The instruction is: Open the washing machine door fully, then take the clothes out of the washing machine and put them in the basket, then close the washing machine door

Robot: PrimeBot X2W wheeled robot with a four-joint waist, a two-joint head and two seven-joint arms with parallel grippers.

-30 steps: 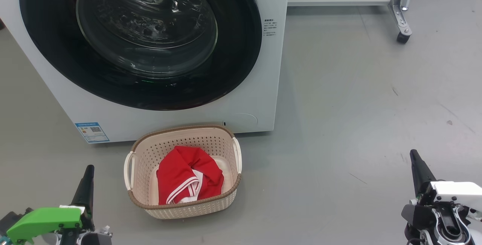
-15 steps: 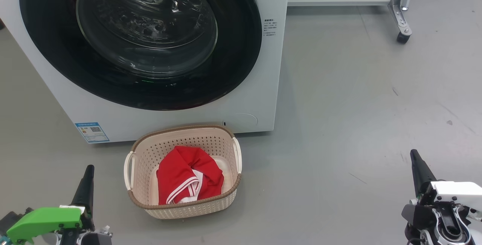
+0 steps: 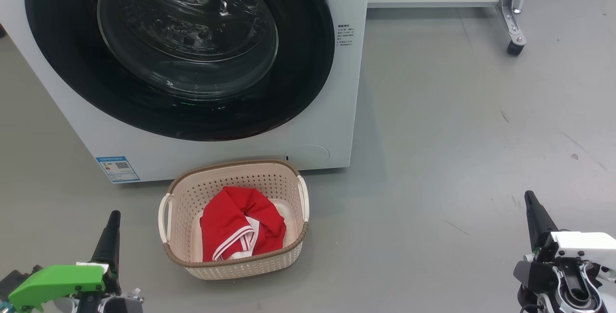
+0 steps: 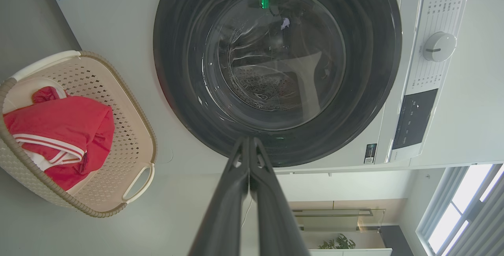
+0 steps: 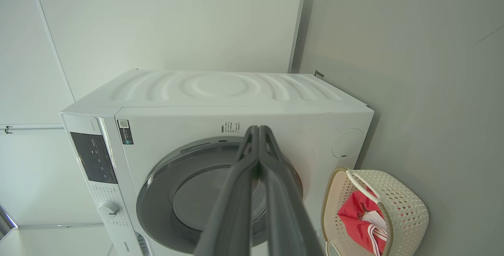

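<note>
- I see the washing machine [image 3: 317, 125] as a big white box with curved ridges on its top panel. A small blue label [image 3: 118, 168] sits at the bottom corner of its front.
- The washing machine door [image 3: 298, 86] is a wide, glossy black ring around a bulging clear glass bowl, and it lies shut flat against the washing machine's front.
- Behind the glass shows the perforated steel drum. It looks empty to me, though reflections make that hard to judge.
- The basket [image 3: 231, 164] stands on the smooth grey floor [image 3: 433, 159] just in front of the washing machine, below the door. It is cream plastic, rounded at the corners, with punched sides and a brown woven-look rim.
- The clothes [image 3: 240, 228] lie crumpled inside that basket: soft red fabric with white-striped trim.
- My left gripper [image 3: 114, 216] hangs short of the washing machine, on the label's side, its two long dark fingers pressed together on nothing.
- My right gripper [image 3: 529, 196] hangs well apart from the washing machine, out beyond its other corner, fingers likewise closed and empty.
- Against the frame from a second ago, nothing has shifted: door, basket, clothes and both grippers sit where they were.
</note>
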